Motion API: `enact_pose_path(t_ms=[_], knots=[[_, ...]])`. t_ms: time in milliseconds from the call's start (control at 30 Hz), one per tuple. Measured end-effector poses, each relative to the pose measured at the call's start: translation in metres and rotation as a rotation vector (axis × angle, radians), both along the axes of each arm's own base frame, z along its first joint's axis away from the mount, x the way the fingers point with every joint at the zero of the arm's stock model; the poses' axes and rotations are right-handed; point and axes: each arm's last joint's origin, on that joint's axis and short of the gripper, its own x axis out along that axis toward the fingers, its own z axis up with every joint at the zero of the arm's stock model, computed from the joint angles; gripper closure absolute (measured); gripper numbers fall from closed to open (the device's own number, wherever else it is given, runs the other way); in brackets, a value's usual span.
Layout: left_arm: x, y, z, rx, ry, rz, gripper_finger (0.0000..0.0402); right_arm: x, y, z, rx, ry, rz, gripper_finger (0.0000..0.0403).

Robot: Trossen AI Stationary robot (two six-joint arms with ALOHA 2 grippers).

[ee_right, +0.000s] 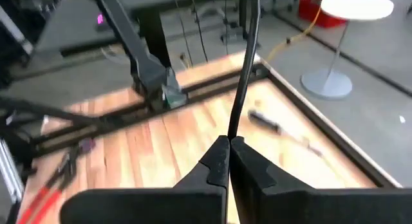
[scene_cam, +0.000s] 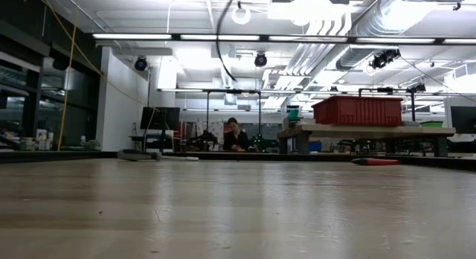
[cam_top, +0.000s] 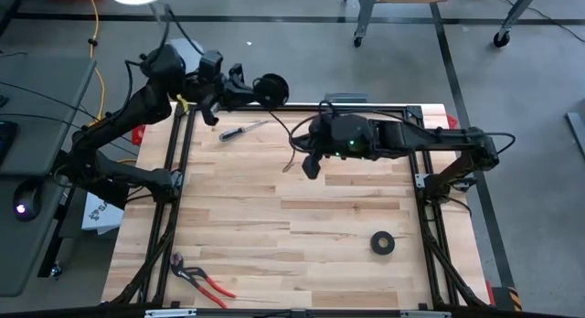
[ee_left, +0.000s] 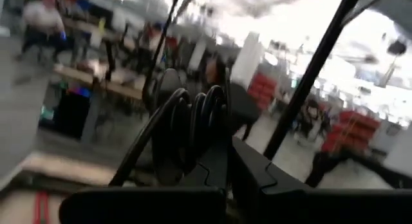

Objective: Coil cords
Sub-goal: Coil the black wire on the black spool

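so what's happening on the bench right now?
Both arms are working one thin black cable at the far side of the table. The left gripper is shut on a bundle of loops, held up by the far edge. The right gripper is pinched shut on the loose tail, above the wood. A screwdriver, pliers and a tape roll lie untouched.

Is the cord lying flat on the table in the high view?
No. The cord hangs coiled at the left gripper by the far edge, with a strand running to the right gripper.
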Motion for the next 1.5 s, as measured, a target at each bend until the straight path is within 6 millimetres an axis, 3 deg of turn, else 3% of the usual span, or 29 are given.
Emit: enact_pose_path(t_ms=[200,600,1233,1500], knots=[[0.004,0.001,-0.019,0.037,0.157,-0.033,0.0401,-0.002,0.002,-0.007,0.005,0.078,0.008,0.0403],[0.003,0.002,-0.039,0.115,0.322,0.02,0.0401,-0.007,0.013,-0.013,0.047,0.143,0.087,0.0403],[0.013,0.014,-0.046,0.218,0.314,0.124,0.0401,-0.015,0.037,-0.019,0.051,0.209,0.037,0.0403],[0.032,0.018,-0.047,0.249,0.245,0.12,0.0401,-0.018,0.05,-0.019,0.075,0.211,0.056,0.0403]])
